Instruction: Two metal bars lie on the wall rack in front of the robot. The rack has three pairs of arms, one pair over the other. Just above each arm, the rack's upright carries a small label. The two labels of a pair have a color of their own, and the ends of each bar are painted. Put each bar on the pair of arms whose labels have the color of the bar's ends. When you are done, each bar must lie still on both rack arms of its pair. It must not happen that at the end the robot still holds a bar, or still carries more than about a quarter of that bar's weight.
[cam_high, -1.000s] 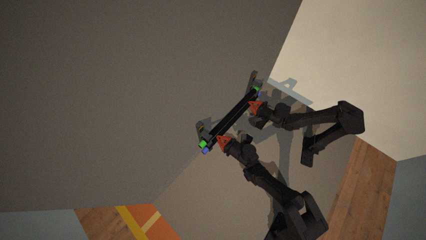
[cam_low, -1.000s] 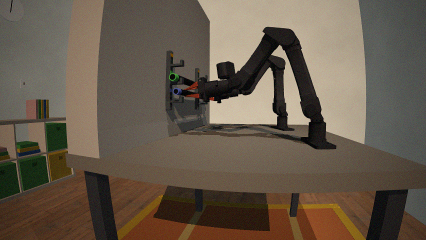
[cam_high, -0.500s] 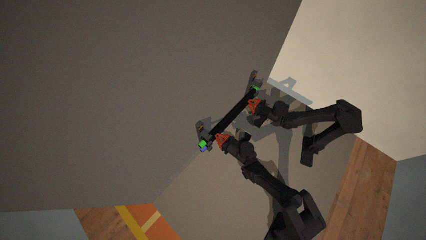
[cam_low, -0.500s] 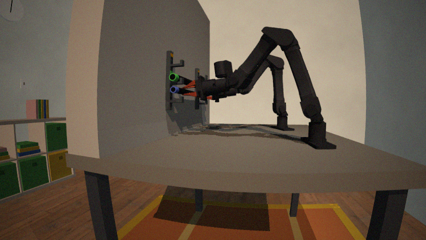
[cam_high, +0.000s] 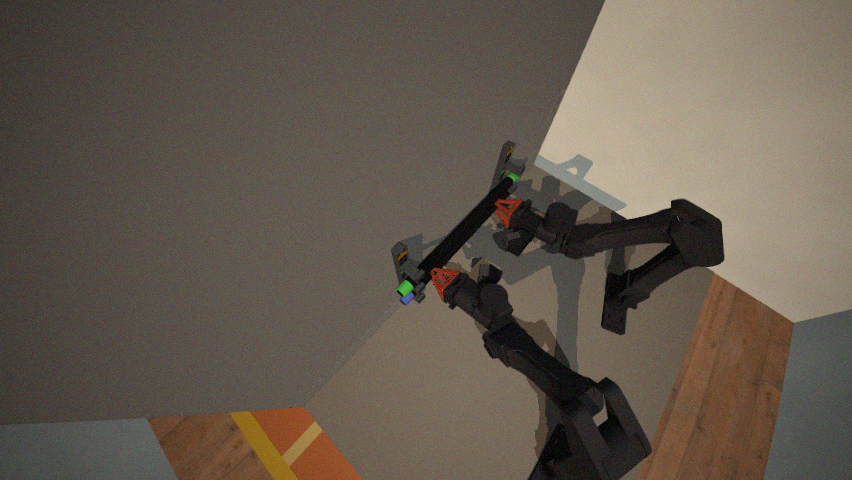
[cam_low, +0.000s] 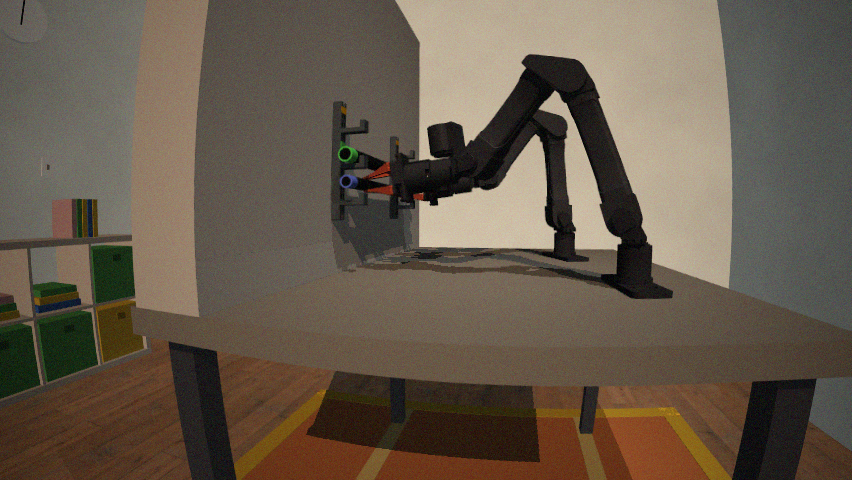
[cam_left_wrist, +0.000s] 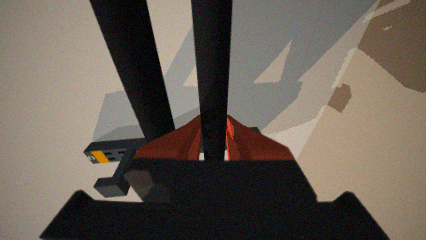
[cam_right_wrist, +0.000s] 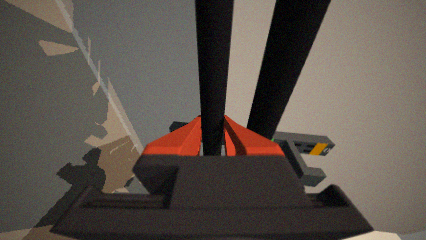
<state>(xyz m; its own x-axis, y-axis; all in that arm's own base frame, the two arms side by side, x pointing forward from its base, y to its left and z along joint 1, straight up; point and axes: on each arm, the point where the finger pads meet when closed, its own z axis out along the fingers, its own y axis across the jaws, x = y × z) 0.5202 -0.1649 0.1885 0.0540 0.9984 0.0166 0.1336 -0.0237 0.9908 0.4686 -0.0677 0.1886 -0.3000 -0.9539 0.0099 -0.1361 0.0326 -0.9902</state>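
Observation:
The blue-ended bar (cam_high: 407, 298) (cam_low: 348, 181) (cam_left_wrist: 215, 60) (cam_right_wrist: 214, 60) is level, close to the wall, between the rack's middle and lowest arms. My left gripper (cam_high: 433, 271) (cam_low: 364, 181) (cam_left_wrist: 213, 120) and my right gripper (cam_high: 497, 204) (cam_right_wrist: 212, 119) are both shut on it, near its two ends. The green-ended bar (cam_high: 459, 238) (cam_low: 347, 153) (cam_left_wrist: 132, 60) (cam_right_wrist: 290, 55) lies above it on the middle arms. The top pair carries orange labels (cam_high: 402, 255) (cam_low: 344, 110) (cam_left_wrist: 99, 156) (cam_right_wrist: 318, 148). The lowest labels are hidden. The blue bar's far end is hidden in the top and exterior views.
The rack's near upright (cam_low: 337, 128) stands against the grey wall (cam_high: 208, 178) (cam_low: 268, 119). Its top arm (cam_low: 364, 126) is empty. The lowest near arm (cam_low: 357, 202) shows just under the blue-ended bar, with a small gap visible. The table (cam_low: 476, 321) lies below.

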